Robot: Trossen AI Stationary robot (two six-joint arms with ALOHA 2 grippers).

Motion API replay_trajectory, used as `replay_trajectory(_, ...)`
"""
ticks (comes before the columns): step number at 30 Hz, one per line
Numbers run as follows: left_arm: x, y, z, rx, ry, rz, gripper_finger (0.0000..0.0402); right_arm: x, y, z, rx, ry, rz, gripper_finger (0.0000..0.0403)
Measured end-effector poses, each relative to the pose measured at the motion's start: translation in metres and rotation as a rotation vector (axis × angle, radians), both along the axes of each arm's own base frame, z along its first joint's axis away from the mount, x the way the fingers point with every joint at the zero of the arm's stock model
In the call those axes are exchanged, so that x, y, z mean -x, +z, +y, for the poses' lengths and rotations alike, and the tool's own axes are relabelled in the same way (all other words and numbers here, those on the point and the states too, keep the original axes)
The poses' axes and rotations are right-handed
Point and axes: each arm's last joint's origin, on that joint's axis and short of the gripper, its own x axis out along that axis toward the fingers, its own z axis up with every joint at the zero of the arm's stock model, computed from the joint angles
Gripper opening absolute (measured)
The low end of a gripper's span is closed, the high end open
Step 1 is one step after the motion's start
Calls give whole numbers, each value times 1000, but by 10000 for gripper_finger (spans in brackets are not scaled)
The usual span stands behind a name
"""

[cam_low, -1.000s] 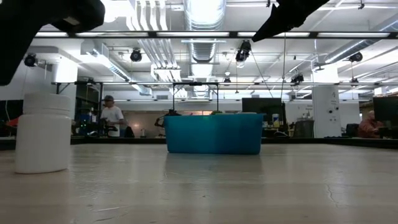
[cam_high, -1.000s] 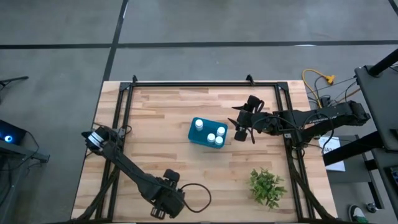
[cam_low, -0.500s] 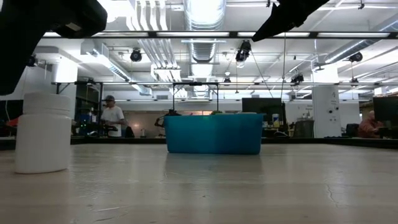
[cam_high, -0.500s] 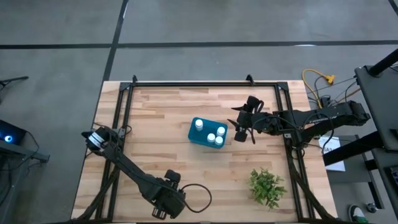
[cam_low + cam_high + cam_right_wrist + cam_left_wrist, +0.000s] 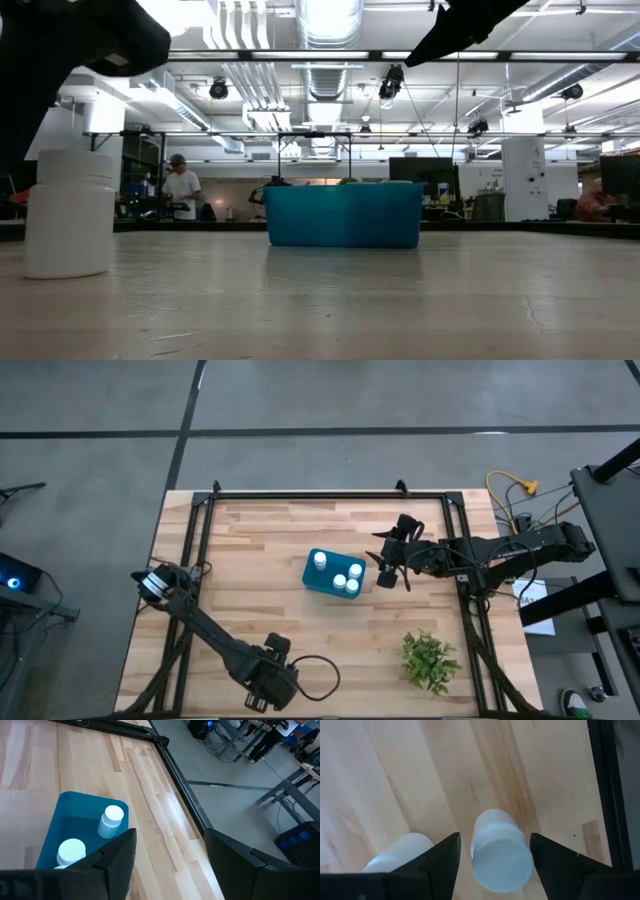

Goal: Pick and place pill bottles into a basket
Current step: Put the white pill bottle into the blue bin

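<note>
High view: the basket (image 5: 333, 573), a teal-blue rectangular bin with rounded corners, sits near the centre of the wooden table (image 5: 260, 550). Four white pill bottles with round caps stand in it: one (image 5: 320, 560) at its 10 o'clock corner, three (image 5: 346, 581) toward 4 o'clock. The right gripper (image 5: 386, 565) hangs just beside the basket at 3 o'clock, fingers spread. The left gripper (image 5: 262, 685) is at the table's 7 o'clock edge. A green plant (image 5: 429, 659) lies at 5 o'clock.

Low view: the basket (image 5: 344, 214) stands mid-table; one white bottle (image 5: 69, 212) stands upright at 9 o'clock, under a dark arm.

Left wrist view: the fingers (image 5: 555, 857) are spread wide, released, flanking an upright white bottle (image 5: 501, 850) without touching it. A second bottle (image 5: 400, 851) stands just beside, outside the fingers.

Right wrist view: the fingers (image 5: 116, 854) are apart and grasp nothing; the basket (image 5: 56, 830) shows two capped bottles (image 5: 111, 820).
</note>
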Motion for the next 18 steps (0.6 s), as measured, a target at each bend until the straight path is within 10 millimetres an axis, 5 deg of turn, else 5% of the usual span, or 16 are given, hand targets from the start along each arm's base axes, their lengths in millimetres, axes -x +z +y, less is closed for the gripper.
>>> replay_trajectory(18, 1, -12, 1, 12, 1, -9, 218, 0, 0, 0, -8, -5, -5, 226)
